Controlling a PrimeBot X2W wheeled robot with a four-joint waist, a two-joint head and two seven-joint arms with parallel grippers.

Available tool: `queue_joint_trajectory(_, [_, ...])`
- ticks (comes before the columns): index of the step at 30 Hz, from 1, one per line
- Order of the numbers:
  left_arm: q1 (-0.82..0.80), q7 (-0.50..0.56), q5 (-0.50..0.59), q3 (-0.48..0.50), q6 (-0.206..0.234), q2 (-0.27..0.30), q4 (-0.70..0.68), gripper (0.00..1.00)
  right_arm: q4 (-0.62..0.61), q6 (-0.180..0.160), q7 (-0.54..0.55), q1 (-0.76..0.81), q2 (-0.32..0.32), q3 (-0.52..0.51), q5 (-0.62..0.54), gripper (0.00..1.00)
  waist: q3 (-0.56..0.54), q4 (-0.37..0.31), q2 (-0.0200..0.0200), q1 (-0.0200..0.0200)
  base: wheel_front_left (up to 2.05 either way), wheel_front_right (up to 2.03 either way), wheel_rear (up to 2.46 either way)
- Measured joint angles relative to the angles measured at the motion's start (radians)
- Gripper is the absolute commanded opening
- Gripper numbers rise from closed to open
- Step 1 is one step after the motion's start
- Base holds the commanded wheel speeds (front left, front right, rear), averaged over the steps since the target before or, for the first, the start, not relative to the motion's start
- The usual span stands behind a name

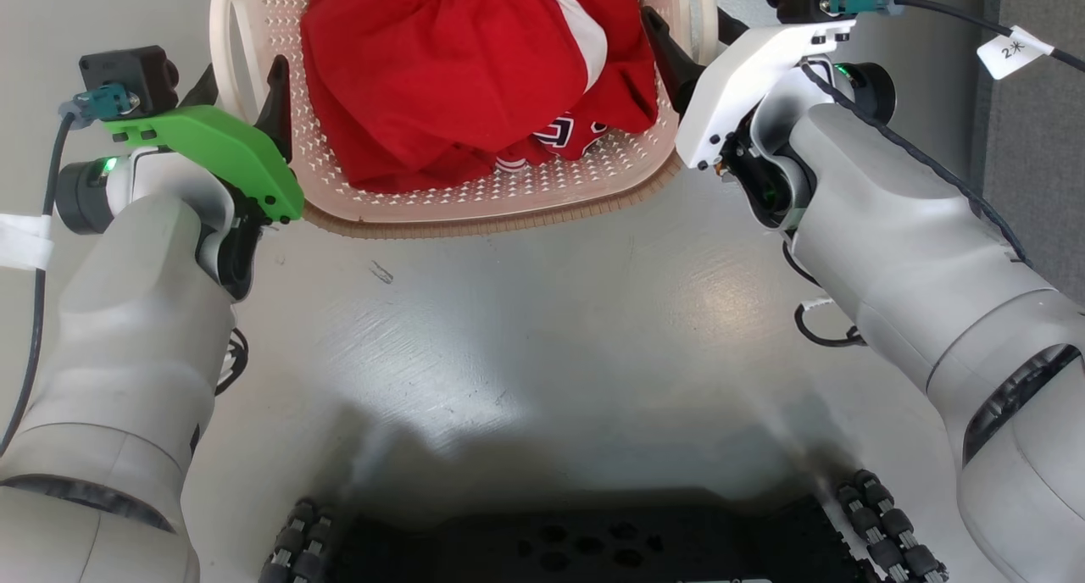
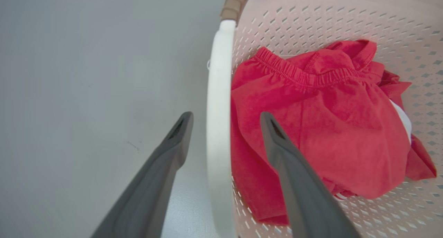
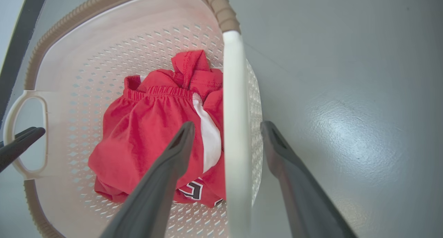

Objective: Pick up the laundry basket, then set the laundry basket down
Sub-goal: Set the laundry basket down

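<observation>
Nearest us, our dark wheeled base (image 1: 559,541) stands on the grey floor (image 1: 542,329), with a stretch of floor between it and the work. Beyond it, our left arm (image 1: 127,329) and right arm (image 1: 915,252) reach forward to either end of the laundry basket (image 1: 509,197). The basket lies dead ahead at the top of the head view. By our reading it sits on the floor, though its underside is hidden. Its handle-to-handle line runs crosswise, left to right, so each arm has its own end and neither is clearly nearer.

The left jaws stand apart astride the left loop handle (image 2: 218,127). One of the fingers (image 2: 162,168) is outside over the floor and the other is inside over the load. The white bar runs between them, touched by neither as far as the left wrist view shows. The right jaws mirror this, apart around the right loop handle (image 3: 235,134), one finger inside and one outside.

Farthest in, a heap of red clothes (image 1: 441,83) with a white stripe lies in the basket's bottom. We judge the lift not yet begun: both jaws must close on their bars together, or the basket may tip.
</observation>
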Motion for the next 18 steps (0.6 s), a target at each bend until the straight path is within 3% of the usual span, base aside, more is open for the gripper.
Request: queue_joint_trajectory(18, [0.037, -0.006, -0.003, -0.011, 0.0, -0.001, 0.013, 1.0, 0.002, 0.0, -0.017, 0.04, 0.0, 0.017, 0.041, 1.0, -0.078, -0.007, 0.0, 0.0, 0.0, 0.0, 0.0])
